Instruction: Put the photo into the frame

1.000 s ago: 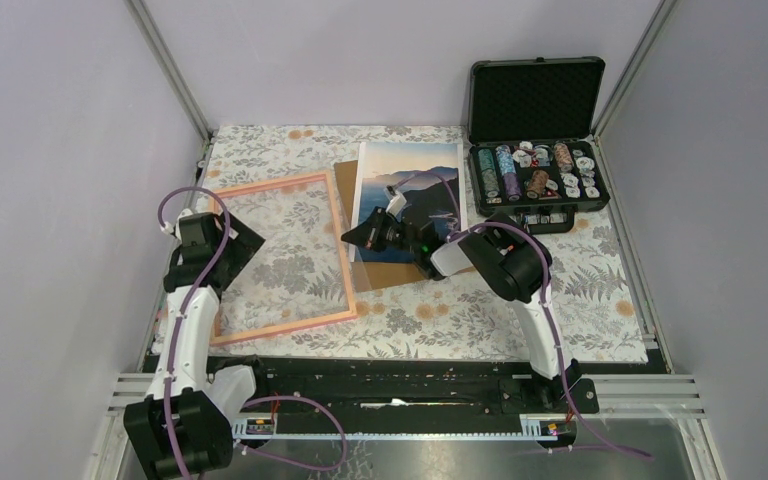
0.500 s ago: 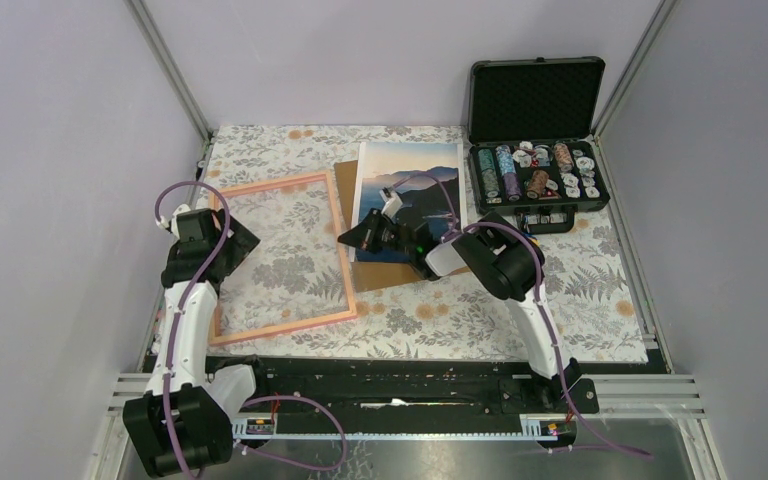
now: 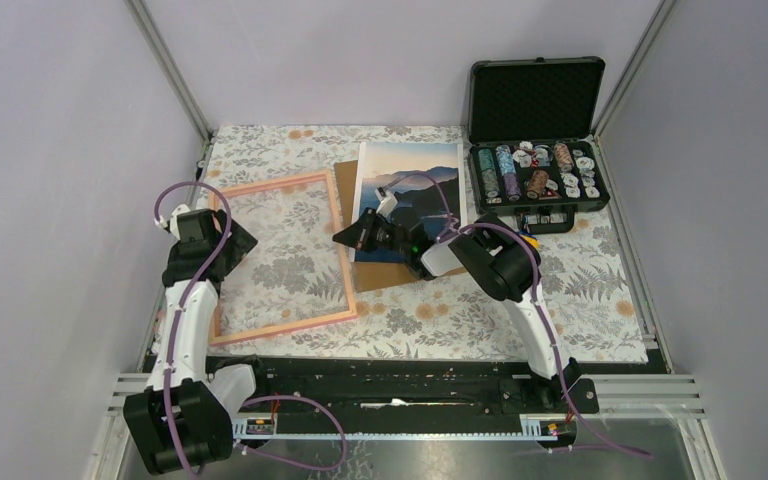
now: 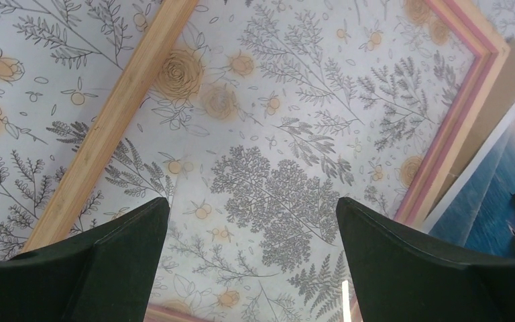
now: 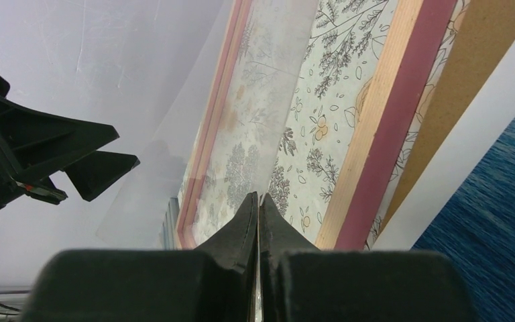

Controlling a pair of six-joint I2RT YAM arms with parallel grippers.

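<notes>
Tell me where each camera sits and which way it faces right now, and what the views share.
Top external: above and behind the arm bases, looking down at the floral-clothed table; both arms show, left gripper open, right gripper shut.
Left wrist: on the left arm, facing down into the pink-edged rectangular picture frame; its two black fingers show.
Right wrist: on the right arm, facing across the frame toward the left gripper; its closed fingers show.
Shared: all three show the frame and the blue sea-coast paper photo.

A high rear camera and close wrist cameras share the frame [image 3: 280, 327].
</notes>
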